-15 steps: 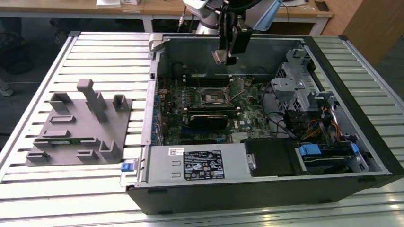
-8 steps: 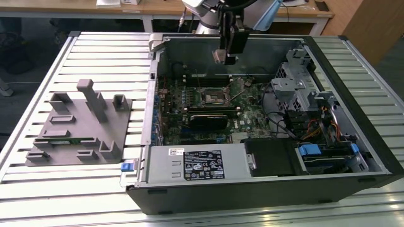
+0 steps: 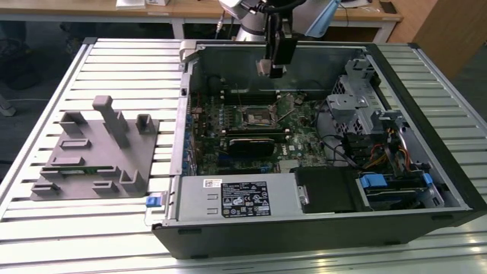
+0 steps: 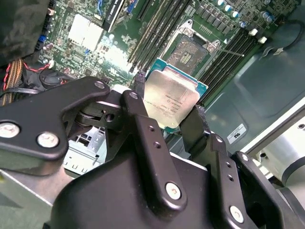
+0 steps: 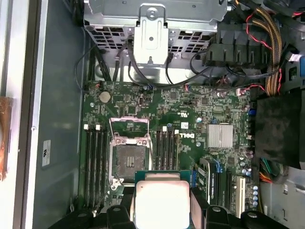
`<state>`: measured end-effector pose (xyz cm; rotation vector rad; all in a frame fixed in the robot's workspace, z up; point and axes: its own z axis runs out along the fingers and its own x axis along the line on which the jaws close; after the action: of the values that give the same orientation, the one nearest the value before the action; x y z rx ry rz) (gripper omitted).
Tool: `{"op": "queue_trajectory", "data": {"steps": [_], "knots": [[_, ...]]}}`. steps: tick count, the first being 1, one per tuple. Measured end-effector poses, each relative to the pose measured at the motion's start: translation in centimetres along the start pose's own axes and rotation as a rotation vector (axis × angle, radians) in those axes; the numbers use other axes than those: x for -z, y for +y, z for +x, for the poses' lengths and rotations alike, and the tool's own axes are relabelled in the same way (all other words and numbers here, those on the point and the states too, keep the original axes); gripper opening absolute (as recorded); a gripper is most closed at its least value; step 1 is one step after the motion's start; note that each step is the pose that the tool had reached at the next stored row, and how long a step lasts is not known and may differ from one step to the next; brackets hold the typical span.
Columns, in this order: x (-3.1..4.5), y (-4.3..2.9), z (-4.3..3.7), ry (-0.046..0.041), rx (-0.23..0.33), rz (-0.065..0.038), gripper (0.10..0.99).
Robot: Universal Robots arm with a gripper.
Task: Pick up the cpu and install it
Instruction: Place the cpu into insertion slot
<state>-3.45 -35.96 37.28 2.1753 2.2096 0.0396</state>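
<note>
Slatted metal bench (image 3: 122, 68) carries an open PC case (image 3: 320, 240) lying on its side, mobo facing up.

Claw (image 3: 272, 69) hangs over the far part of the case, well above the board. It is clenched on the cpu (image 4: 172, 98), one black finger on each of two opposite edges, silver lid showing btwn them. In the second wrist view the chip looks tilted vs the board, though the camera angle may be the reason.

Below it is the black-framed socket (image 5: 127, 160), empty, w/ its load frame (image 5: 128, 125) swung up and the thin lever (image 4: 228, 50) out to one side. RAM slots (image 5: 93, 160) flank the socket close on both sides. Further out are a finned heatsink (image 5: 220, 136), a metal drive cage (image 3: 354, 97) w/ cable bundles (image 5: 267, 33), and the PSU (image 3: 236, 197) at the near edge. A grey parts fixture (image 3: 95, 154) sits on the bench at the exterior view's left.

Risks, as I judge them:
- The grip is edge-only, so a jolt could rock or drop the chip onto the board.
- If the chip goes down tilted or rotated wrong, a corner lands first and the socket contacts bend.
- If it comes in off-centre, the fingers may hit the raised load frame, lever or RAM slots, as there is little room.
- Letting go too high would leave the chip skewed in the frame.
</note>
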Motion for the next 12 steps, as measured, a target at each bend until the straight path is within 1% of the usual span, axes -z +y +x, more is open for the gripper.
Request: {"op": "queue_trajectory", "data": {"steps": [12], "knots": [[-0.57,-0.17,0.19,-0.0006,-0.009,0.0,0.545]]}}
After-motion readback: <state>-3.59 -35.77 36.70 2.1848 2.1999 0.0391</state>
